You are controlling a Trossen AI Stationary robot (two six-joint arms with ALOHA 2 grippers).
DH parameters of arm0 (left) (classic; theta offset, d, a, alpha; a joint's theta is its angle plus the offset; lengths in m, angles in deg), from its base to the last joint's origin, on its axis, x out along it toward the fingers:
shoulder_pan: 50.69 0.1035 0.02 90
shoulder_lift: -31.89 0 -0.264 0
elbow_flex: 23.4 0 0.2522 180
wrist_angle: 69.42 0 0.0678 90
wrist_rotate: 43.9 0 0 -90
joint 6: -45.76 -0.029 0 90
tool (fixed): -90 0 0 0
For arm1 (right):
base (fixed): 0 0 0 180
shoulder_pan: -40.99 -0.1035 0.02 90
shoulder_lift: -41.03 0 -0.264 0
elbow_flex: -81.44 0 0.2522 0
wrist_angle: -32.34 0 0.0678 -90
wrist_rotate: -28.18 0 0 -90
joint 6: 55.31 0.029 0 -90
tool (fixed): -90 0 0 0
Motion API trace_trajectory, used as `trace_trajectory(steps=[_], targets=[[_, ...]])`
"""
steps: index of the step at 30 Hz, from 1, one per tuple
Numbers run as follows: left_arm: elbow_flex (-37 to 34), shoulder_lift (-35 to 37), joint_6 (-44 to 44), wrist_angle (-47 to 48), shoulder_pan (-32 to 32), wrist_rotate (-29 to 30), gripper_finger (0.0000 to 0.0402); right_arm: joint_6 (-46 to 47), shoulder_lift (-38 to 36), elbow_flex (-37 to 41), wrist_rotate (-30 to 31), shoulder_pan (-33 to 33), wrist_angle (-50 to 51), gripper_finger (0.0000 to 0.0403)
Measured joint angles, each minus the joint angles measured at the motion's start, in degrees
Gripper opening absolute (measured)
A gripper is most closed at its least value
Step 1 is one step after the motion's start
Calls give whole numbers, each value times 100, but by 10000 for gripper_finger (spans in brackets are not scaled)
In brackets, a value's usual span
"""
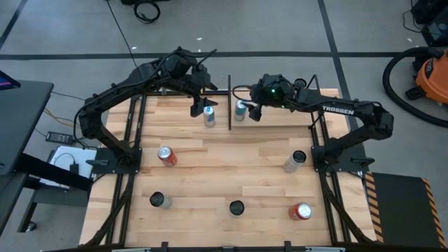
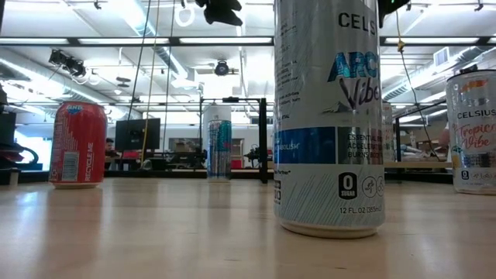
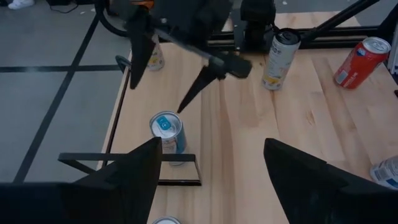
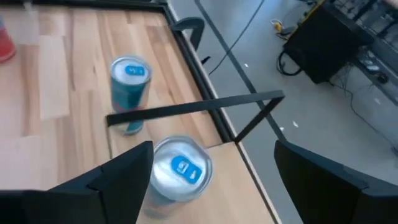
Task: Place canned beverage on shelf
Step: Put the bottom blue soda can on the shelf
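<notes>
Two blue-and-silver cans stand upright at the table's far middle beside the shelf's thin black rods (image 1: 229, 105). I cannot tell whether they stand on the shelf's panel or on the tabletop. My right gripper (image 4: 212, 149) is open some way above the right can (image 4: 177, 169), and no touch shows. In the left wrist view that gripper (image 3: 157, 99) hangs over this can (image 3: 166, 129). My left gripper (image 3: 211, 143) is open and holds nothing, high over the left can (image 1: 208, 116).
Loose cans stand on the planked tabletop (image 1: 231, 168): a red one (image 1: 166, 155) at the left, a silver one (image 1: 295, 161) at the right, two dark-topped ones (image 1: 159, 201) (image 1: 236, 207) and another red one (image 1: 301, 211) toward the near edge.
</notes>
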Motion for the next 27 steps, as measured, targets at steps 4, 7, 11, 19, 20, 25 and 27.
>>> trace_trajectory(steps=[4, 7, 11, 19, 20, 25, 27], targets=[[0, -2, 0, 5, 2, 0, 284, -88, 208, 138, -111, 50, -104, 342], [0, -4, 0, 21, 2, 1, 284, -171, 267, 133, -118, 50, -374, 342], [0, -4, 33, 83, 2, 1, 284, -392, 299, 128, -261, 90, -556, 342], [0, -7, 35, 137, 2, 0, 284, -355, 655, 163, -587, 203, -505, 342], [0, -7, 38, 137, 2, 0, 284, -359, 682, 163, -607, 202, -494, 342], [0, -7, 70, 134, 4, 0, 284, -448, 753, 163, -575, 187, -504, 340], [0, -7, 74, 134, 4, 0, 284, -449, 753, 163, -551, 190, -504, 334]])
